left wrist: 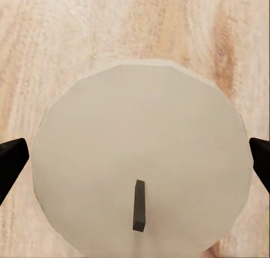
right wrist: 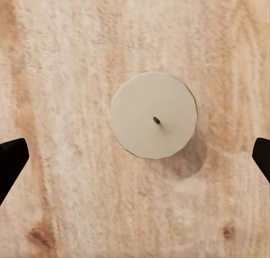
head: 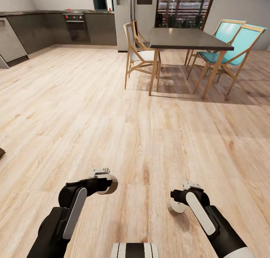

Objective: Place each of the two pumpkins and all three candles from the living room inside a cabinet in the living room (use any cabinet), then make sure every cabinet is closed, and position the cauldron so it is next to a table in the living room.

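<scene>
Two candles show; the pumpkins, cabinet and cauldron are out of view. In the left wrist view, one pale cream candle (left wrist: 140, 134) with a dark wick sits between the dark fingertips (left wrist: 11, 162), which touch its sides. My left gripper (head: 106, 181) is shut on this candle (head: 111, 186), low over the floor. A second candle (right wrist: 153, 114) stands on the wood floor, casting a shadow. My right gripper (head: 176, 202) hangs open straight above that candle (head: 175, 210), fingers spread wide and well clear of it.
Ahead on the right stands a dark-topped dining table (head: 187, 38) with a wooden white-seated chair (head: 140, 55) and teal chairs (head: 228, 44). Grey kitchen cabinets with an oven (head: 77, 25) line the far left wall. Open light wood floor (head: 93, 111) lies between.
</scene>
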You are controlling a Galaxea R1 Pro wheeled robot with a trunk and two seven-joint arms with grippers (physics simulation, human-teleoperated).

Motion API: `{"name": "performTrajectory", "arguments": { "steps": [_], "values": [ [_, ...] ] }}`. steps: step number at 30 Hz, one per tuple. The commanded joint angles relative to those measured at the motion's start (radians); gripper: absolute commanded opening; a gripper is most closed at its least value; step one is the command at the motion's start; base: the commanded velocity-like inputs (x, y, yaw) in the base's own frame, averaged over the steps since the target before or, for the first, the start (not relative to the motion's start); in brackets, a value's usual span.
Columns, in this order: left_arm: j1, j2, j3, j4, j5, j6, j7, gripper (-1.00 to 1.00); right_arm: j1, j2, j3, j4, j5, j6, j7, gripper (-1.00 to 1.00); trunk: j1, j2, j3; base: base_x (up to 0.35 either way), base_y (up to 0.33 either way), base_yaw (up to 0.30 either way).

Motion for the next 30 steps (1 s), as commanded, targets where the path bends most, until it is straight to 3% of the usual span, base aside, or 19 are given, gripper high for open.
{"name": "performTrajectory", "arguments": {
  "steps": [1,3,7,10,17,23,26,30],
  "values": [
    [-0.001,0.005,0.002,-0.001,0.003,0.004,-0.046,-1.00,-0.001,-0.001,0.002,-0.001,-0.010,0.001,-0.010,1.00,0.000,0.000,-0.001,0.000,0.000,0.000],
    [-0.001,0.030,0.016,0.000,0.005,0.004,-0.153,-1.00,-0.001,-0.001,0.002,-0.001,-0.010,0.000,-0.010,1.00,0.000,0.000,-0.001,0.000,0.000,0.000],
    [0.002,0.130,0.167,0.000,0.005,0.004,-0.589,-1.00,-0.001,-0.002,0.000,-0.001,-0.009,0.000,-0.010,1.00,0.000,0.000,-0.001,0.000,0.000,0.000],
    [0.003,0.169,0.211,0.000,0.005,0.004,-0.781,-1.00,-0.001,-0.003,0.000,-0.002,-0.009,0.000,-0.010,1.00,0.000,0.000,-0.001,0.000,0.000,0.000],
    [0.004,0.196,0.238,0.000,0.006,0.004,-0.950,-1.00,-0.001,-0.007,0.000,-0.002,-0.010,0.000,-0.010,1.00,0.003,-0.002,-0.024,0.000,0.000,0.000],
    [0.005,0.199,0.249,0.000,0.006,0.004,-1.009,-1.00,0.000,-0.015,0.000,-0.002,-0.012,-0.002,-0.010,1.00,0.005,-0.003,-0.047,0.000,0.000,0.000],
    [0.005,0.199,0.262,0.000,0.007,0.004,-1.021,-1.00,0.000,-0.016,0.000,-0.002,-0.013,-0.003,-0.010,1.00,0.005,-0.003,-0.047,0.000,0.000,0.000],
    [0.006,0.199,0.275,0.000,0.007,0.004,-1.101,-1.00,0.001,-0.018,-0.001,-0.006,-0.013,-0.005,-0.009,1.00,0.005,-0.003,-0.047,0.000,0.000,0.000]
  ]
}}
